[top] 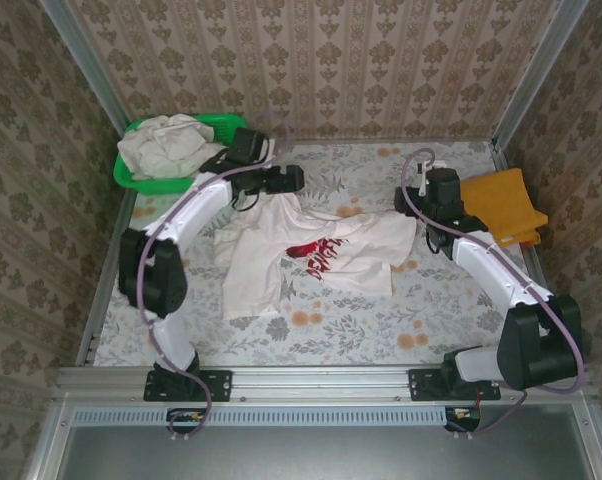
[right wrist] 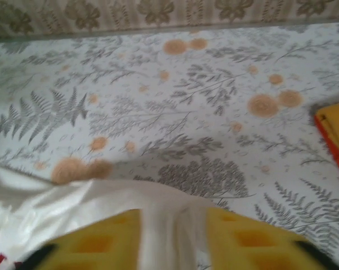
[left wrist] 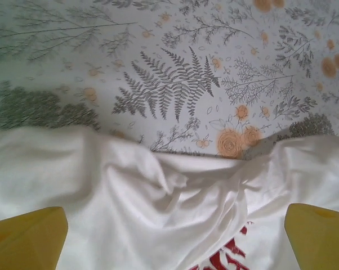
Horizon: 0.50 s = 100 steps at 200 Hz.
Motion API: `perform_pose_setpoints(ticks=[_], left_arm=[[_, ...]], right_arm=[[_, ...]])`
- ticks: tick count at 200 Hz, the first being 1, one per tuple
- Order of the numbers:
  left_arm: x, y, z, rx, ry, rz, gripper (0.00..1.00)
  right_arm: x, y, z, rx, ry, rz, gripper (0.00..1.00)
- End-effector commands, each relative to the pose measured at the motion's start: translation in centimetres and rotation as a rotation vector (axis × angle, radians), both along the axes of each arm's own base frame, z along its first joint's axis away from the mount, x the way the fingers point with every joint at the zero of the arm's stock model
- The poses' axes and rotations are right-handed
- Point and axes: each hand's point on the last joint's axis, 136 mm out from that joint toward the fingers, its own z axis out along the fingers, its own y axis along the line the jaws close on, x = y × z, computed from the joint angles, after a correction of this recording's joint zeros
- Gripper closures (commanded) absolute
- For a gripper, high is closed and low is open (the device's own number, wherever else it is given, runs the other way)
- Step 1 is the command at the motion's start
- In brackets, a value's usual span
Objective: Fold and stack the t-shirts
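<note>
Broadly, the table (top: pixel 431 300), under its fern-and-flower cover, carries everything, and the printed t-shirt (top: pixel 311 255) takes up its middle. It lies mostly flat with the red lettering face up, its far edge rumpled, presumably spread out so it can be folded.

At the far left corner the green basket (top: pixel 128 172) holds a heap of off-white t-shirts (top: pixel 166 145), unfolded and apparently waiting their turn. At the far right the orange t-shirt (top: pixel 501 205) lies as a neat folded slab, so it looks like the start of the stack, set well apart from the working area.

The left gripper (top: pixel 284 180) hangs over the far left edge of the printed shirt. Its wrist view shows the yellow fingers (left wrist: pixel 29 236) spread wide with slack, wrinkled cloth lying loose below them, so nothing is held.

The right gripper (top: pixel 415 193) sits at the shirt's far right edge. There a ridge of white cloth (right wrist: pixel 172 225) shows below the gap between its opening pads (right wrist: pixel 102 242), so nothing is pinched. The fold itself seems not yet begun.
</note>
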Motion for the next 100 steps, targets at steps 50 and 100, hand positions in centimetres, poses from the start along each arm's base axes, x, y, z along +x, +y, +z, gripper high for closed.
perform_pose_setpoints(ticks=[50, 100], left_arm=[[-5.4, 13.9, -1.4, -0.08, -0.056, 0.274, 0.0], [-7.1, 13.7, -7.3, -0.128, 0.127, 0.212, 0.3]], right_arm=[[-3.5, 11.0, 0.7, 0.061, -0.045, 0.399, 0.1], [-5.6, 18.1, -3.0, 0.141, 0.005, 0.552, 0.09]])
